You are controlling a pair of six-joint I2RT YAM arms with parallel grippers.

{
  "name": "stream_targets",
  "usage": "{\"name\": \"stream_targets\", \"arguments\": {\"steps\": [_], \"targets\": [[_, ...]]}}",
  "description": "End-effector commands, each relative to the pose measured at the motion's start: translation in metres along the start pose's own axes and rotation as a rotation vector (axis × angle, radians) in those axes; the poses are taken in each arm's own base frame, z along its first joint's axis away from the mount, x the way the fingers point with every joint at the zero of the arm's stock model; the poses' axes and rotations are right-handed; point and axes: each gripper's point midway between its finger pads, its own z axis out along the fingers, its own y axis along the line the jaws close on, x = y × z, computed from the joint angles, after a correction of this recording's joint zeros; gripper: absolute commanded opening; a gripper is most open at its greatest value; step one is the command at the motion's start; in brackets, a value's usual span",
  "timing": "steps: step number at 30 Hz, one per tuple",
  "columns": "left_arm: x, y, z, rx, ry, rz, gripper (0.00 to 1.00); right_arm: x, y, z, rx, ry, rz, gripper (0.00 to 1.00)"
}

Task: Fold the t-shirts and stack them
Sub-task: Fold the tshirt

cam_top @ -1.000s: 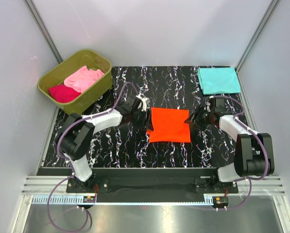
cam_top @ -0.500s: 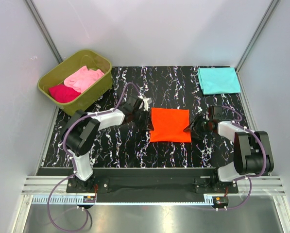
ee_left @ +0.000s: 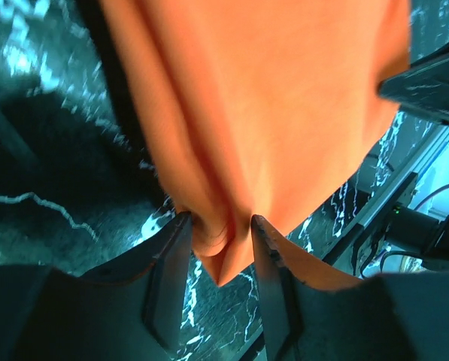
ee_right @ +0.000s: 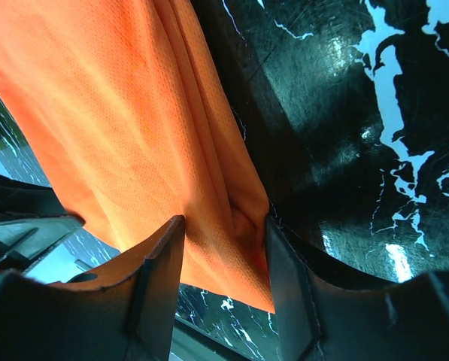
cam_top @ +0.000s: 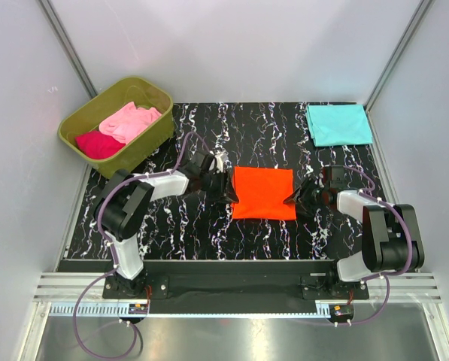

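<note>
The orange t-shirt lies folded in a rectangle at the middle of the table. My left gripper is at its left edge, part open around a bunched fold of the orange cloth low over the table. My right gripper is at its right edge, part open around a fold of the same cloth. In the wrist views cloth fills the gap of the left gripper and of the right gripper. The teal t-shirt lies folded at the back right. The light pink t-shirt and the magenta t-shirt lie crumpled in the tub.
The olive-green tub stands at the back left, on the black marbled table. Grey walls close in the left, right and back sides. The arm bases sit on a rail at the near edge.
The right gripper has slid toward the near side along the orange t-shirt's right edge. The shirt's left edge has drawn slightly inward.
</note>
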Motion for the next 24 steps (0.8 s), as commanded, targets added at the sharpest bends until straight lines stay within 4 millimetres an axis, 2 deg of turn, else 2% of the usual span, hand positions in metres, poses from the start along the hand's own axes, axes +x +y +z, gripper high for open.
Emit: {"name": "stream_targets", "arguments": {"steps": [1, 6, 10, 13, 17, 19, 20, 21, 22, 24], "targets": [[-0.004, -0.008, -0.003, 0.031, -0.02, 0.009, 0.43, -0.002, 0.001, -0.001, 0.0, -0.018, -0.004, 0.54], [0.0, -0.011, 0.0, 0.076, -0.006, -0.013, 0.44, -0.003, 0.003, -0.002, -0.005, -0.023, -0.001, 0.54], [-0.002, -0.018, 0.0, 0.163, -0.035, -0.031, 0.28, -0.001, -0.001, 0.0, 0.002, -0.016, 0.006, 0.54], [0.006, -0.013, 0.006, 0.176, -0.005, -0.084, 0.2, 0.002, -0.001, 0.002, -0.004, -0.008, 0.02, 0.53], [0.017, 0.001, 0.013, 0.152, 0.027, -0.118, 0.12, 0.001, -0.001, 0.0, -0.006, -0.015, 0.02, 0.53], [0.019, 0.004, 0.012, 0.14, 0.034, -0.129, 0.12, 0.001, 0.002, -0.002, -0.015, -0.019, 0.018, 0.53], [0.017, 0.003, 0.01, 0.136, 0.031, -0.126, 0.17, 0.0, 0.003, -0.003, -0.017, -0.023, 0.016, 0.53], [0.016, 0.007, 0.009, 0.114, 0.024, -0.117, 0.27, -0.004, 0.008, -0.006, -0.026, -0.034, 0.006, 0.53], [0.014, 0.005, 0.004, 0.092, 0.028, -0.113, 0.37, -0.003, 0.005, -0.008, 0.001, -0.029, 0.014, 0.53], [0.011, 0.01, -0.004, 0.031, 0.028, -0.1, 0.46, -0.006, 0.007, -0.015, 0.034, -0.031, 0.006, 0.55]]}}
